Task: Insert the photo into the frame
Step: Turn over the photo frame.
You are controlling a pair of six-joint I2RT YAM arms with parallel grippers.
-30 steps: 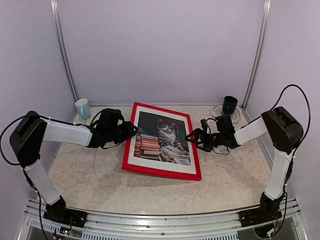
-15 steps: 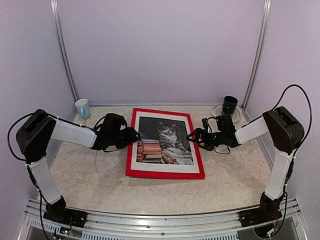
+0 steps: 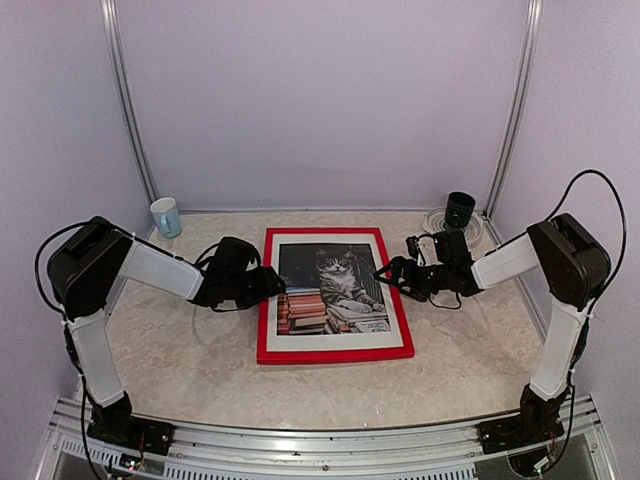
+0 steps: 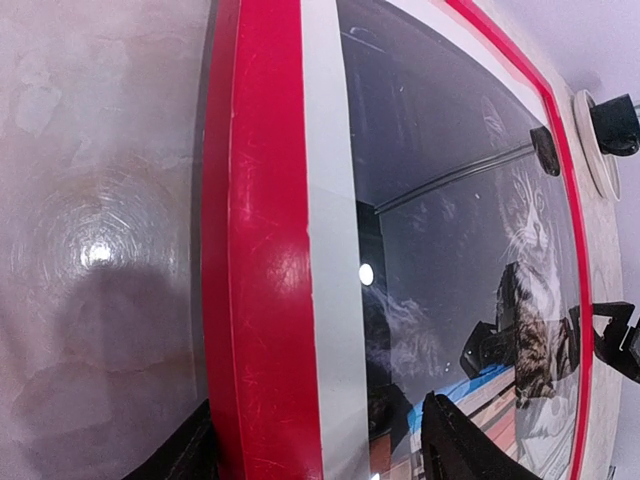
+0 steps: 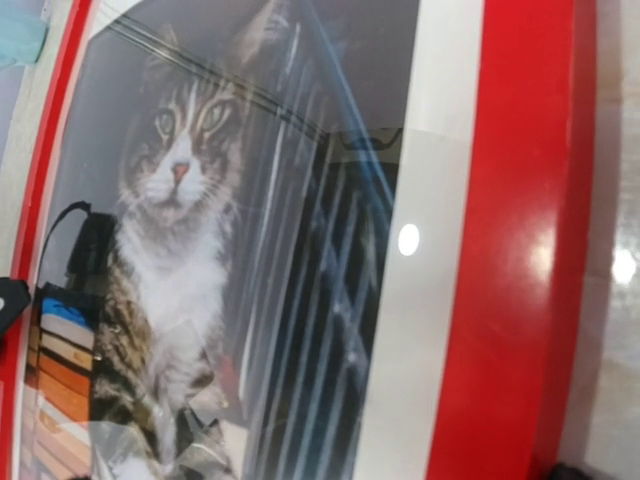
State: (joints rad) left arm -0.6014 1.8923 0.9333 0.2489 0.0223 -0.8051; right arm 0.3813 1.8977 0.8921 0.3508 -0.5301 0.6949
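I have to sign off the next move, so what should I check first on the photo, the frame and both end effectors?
1. The photo sits inside the frame: ok.
2. The frame lies flat on the table: ok, as far as the top view shows.
3. The left end effector is free of the frame: not ok, its fingers straddle the frame's edge.
4. The right end effector is open or shut: open.
5. The pale cup and dark cup stand clear of the frame: ok.

Cat photo inside flat red frame
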